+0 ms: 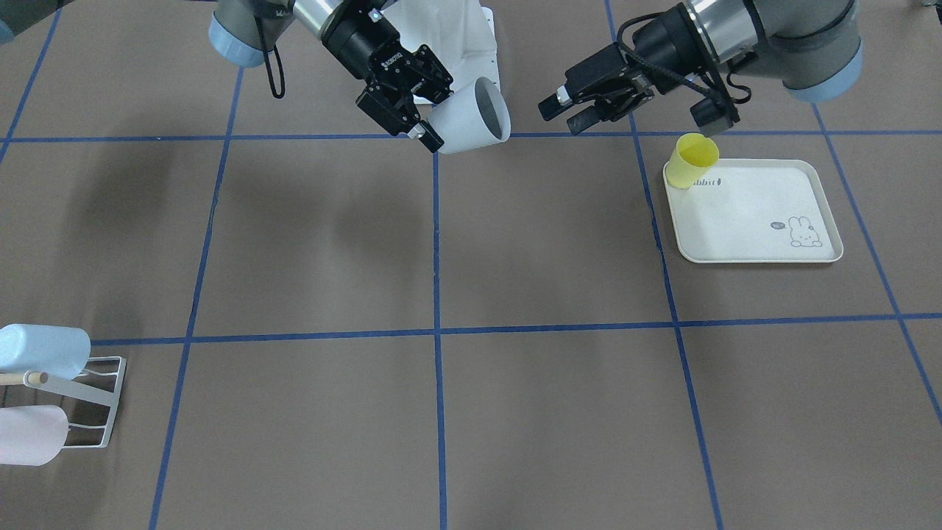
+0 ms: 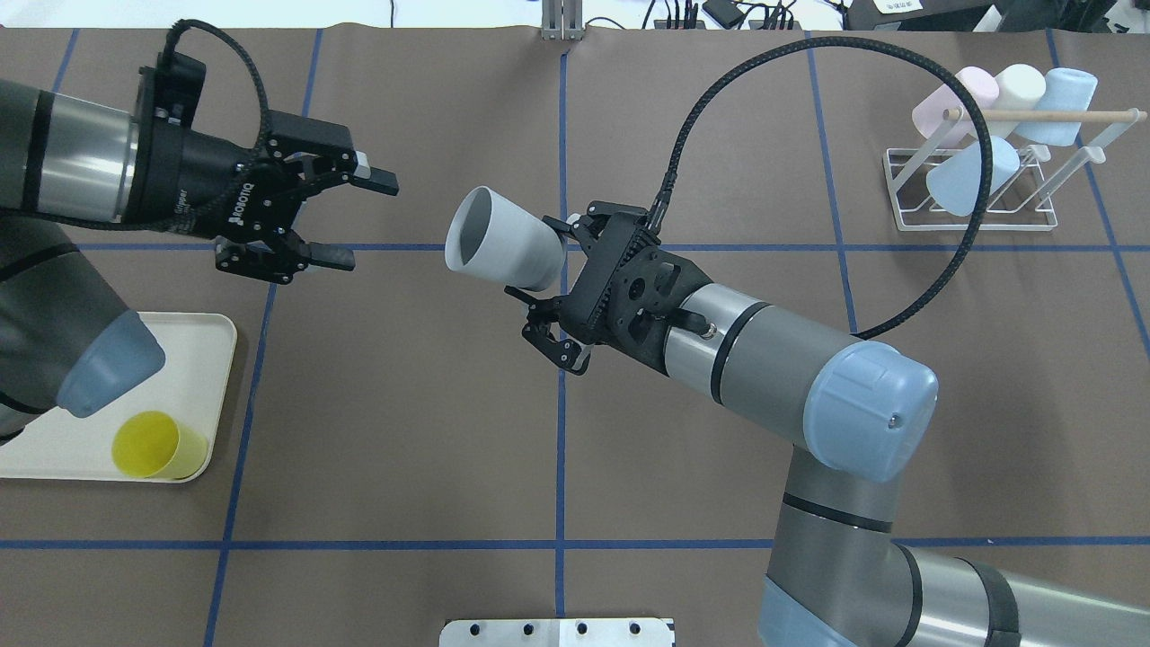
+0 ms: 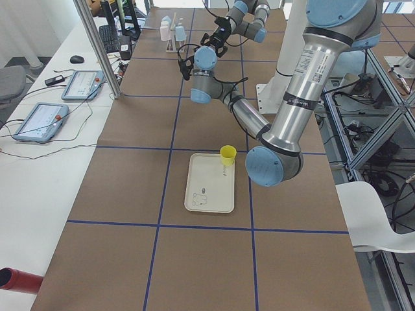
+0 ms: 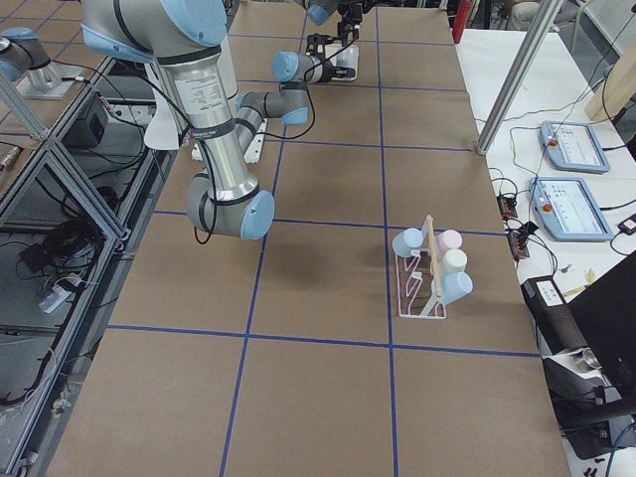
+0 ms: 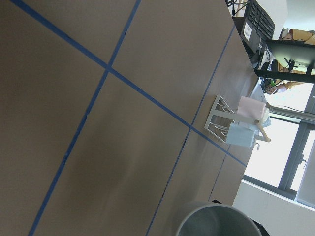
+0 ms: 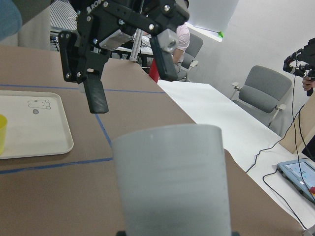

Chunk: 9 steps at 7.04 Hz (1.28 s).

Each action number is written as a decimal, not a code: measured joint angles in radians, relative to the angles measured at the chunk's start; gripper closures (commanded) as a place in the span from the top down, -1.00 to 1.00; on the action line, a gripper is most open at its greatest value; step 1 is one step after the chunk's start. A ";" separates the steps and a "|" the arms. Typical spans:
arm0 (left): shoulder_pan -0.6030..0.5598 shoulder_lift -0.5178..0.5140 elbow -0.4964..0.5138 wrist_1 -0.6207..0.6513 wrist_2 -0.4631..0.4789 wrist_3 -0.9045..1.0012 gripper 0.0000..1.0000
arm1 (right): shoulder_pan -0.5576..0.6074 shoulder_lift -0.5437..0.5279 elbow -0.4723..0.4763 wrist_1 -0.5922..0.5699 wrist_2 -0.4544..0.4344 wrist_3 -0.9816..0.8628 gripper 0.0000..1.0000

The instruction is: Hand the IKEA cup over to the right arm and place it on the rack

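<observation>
The IKEA cup [image 2: 499, 243] is pale grey and lies on its side in the air over the table's middle. My right gripper [image 2: 544, 265] is shut on its base, with the mouth turned toward my left arm. The same cup [image 1: 471, 118] shows in the front view in that gripper [image 1: 434, 110], and fills the right wrist view [image 6: 172, 177]. My left gripper [image 2: 368, 223] is open and empty, a short gap from the cup's mouth, also seen from the front [image 1: 563, 116]. The white wire rack [image 2: 970, 180] with its wooden rod stands at the far right with several pastel cups.
A yellow cup [image 2: 157, 445] stands on the cream rabbit-print tray [image 2: 198, 350] under my left arm. The rack [image 1: 96, 397] sits at the front view's lower left edge. Blue tape lines cross the brown table.
</observation>
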 measured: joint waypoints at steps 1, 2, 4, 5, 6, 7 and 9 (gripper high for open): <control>-0.024 0.029 0.000 0.000 -0.018 0.060 1.00 | 0.016 -0.006 0.008 -0.020 0.003 0.001 -0.83; -0.035 0.064 -0.003 -0.001 -0.022 0.131 1.00 | 0.043 -0.013 0.023 -0.080 0.005 0.004 -0.98; -0.040 0.132 -0.008 -0.003 -0.020 0.258 1.00 | 0.123 -0.022 0.061 -0.263 0.005 0.012 -1.00; -0.040 0.147 -0.010 -0.005 -0.018 0.284 1.00 | 0.165 -0.034 0.069 -0.331 0.005 0.013 -1.00; -0.040 0.154 -0.011 -0.007 -0.014 0.294 1.00 | 0.207 -0.060 0.073 -0.373 0.005 0.009 -1.00; -0.039 0.158 -0.012 -0.009 -0.008 0.297 1.00 | 0.246 -0.100 0.077 -0.394 0.006 0.005 -1.00; -0.036 0.172 -0.012 -0.010 0.012 0.341 1.00 | 0.327 -0.198 0.080 -0.408 0.011 -0.039 -1.00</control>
